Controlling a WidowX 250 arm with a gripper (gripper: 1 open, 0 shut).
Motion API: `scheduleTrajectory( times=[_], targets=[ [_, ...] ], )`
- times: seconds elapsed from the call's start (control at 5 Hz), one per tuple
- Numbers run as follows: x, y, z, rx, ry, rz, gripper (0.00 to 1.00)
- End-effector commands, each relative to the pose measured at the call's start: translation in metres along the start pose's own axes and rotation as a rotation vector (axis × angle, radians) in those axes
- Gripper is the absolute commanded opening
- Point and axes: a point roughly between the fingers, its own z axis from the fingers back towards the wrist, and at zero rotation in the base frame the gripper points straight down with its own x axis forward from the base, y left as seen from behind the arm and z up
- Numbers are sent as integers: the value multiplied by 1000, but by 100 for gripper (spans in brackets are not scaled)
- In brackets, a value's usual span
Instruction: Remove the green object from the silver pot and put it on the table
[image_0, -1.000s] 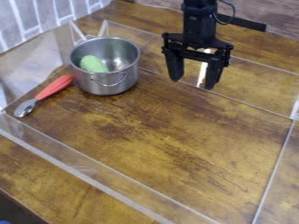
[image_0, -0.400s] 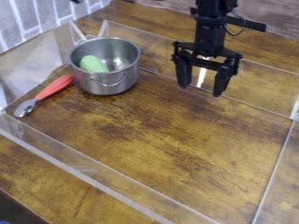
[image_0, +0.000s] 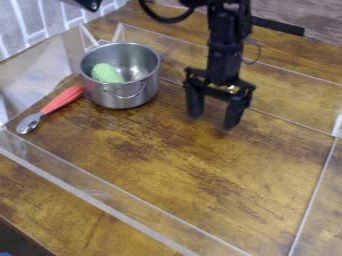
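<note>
The green object (image_0: 106, 73), a small rounded light-green lump, lies inside the silver pot (image_0: 122, 75) at the upper left of the table (image_0: 187, 170). The pot stands upright with its short handle toward the front. My gripper (image_0: 214, 113) hangs open over the bare wood to the right of the pot, its two dark fingers pointing down with nothing between them. It is well apart from the pot and close to the tabletop.
A red-handled metal utensil (image_0: 51, 105) lies on the table left of the pot, near the clear acrylic wall (image_0: 40, 60). More clear walls border the front and right sides. A brick-pattern panel stands at the back left.
The gripper has dropped lower toward the tabletop and shifted slightly left, nearer the pot. It stays open. The pot, green object and utensil have not moved.
</note>
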Motion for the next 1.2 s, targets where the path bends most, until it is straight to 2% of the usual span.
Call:
scheduleTrajectory(
  times=[0.0, 0.2, 0.6, 0.8, 1.0],
  targets=[
    [-14, 17, 75, -7, -170, 68, 100],
    [-17, 20, 66, -4, -152, 116, 100],
    [-36, 55, 71, -3, -178, 135, 100],
    [-41, 60, 64, 0, -163, 129, 100],
    [-41, 57, 53, 1, -144, 148, 100]
  ],
)
